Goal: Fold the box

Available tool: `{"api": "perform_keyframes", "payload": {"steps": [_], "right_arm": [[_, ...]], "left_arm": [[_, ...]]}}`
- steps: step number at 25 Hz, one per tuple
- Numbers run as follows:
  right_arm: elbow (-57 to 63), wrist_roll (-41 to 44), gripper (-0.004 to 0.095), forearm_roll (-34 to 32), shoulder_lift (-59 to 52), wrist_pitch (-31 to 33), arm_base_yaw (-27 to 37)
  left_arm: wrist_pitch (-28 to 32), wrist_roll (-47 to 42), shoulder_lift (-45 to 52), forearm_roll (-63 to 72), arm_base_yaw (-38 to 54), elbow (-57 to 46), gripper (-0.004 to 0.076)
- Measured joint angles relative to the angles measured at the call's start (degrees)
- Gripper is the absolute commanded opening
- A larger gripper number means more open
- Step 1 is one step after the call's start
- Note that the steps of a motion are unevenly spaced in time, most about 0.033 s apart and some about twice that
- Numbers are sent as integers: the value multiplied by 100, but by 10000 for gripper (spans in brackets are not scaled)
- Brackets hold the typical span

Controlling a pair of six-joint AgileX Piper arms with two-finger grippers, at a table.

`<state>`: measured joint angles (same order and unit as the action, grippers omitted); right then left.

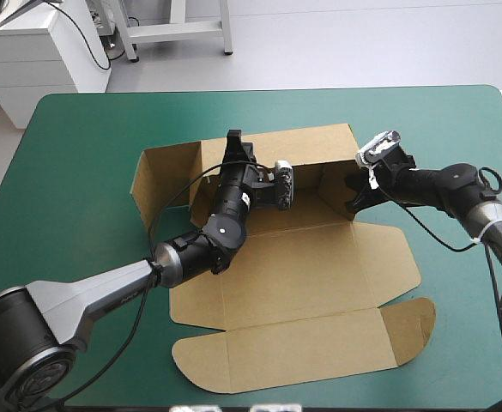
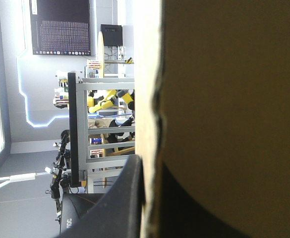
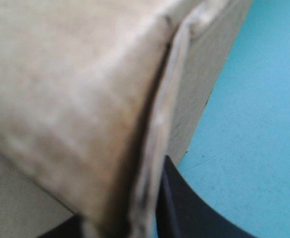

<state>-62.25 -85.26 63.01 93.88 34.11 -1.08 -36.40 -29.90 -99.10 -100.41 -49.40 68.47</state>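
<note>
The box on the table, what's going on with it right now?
Two robot arms are partway through folding a brown box on the teal-green table. The far wall stands raised, while the lid panel lies flat toward the near edge. The left gripper pinches the top of the far wall. The right gripper pinches the board at that wall's right corner. It is not yet a finished tray.

Plain brown box [image 1: 293, 270] on a teal-green cover [image 1: 79, 172] — right gripper [image 1: 352, 196] black.
</note>
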Motion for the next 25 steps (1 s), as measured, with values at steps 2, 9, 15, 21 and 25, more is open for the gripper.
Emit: {"api": "perform_keyframes", "payload": {"steps": [2,9,15,21,25], "right_arm": [[0,128,1,5,0,-90,-6],[-46,1063,1,-882,-31,-1095,-663],[-44,1798,1,-1499,-31,-1626,-990],[-44,1925,1,-1548,-31,-1643,-997],[-44,1999,1,-1552,-31,-1650,-1014]], "left_arm": [[7,-82,0,0,0,0,-8],[-83,-225,0,62,6,-4,-8],[-177,-276,0,107,10,-12,-1],[-172,-294,-8,131,11,-12,207],[-66,-324,-92,144,11,-12,430]]}}
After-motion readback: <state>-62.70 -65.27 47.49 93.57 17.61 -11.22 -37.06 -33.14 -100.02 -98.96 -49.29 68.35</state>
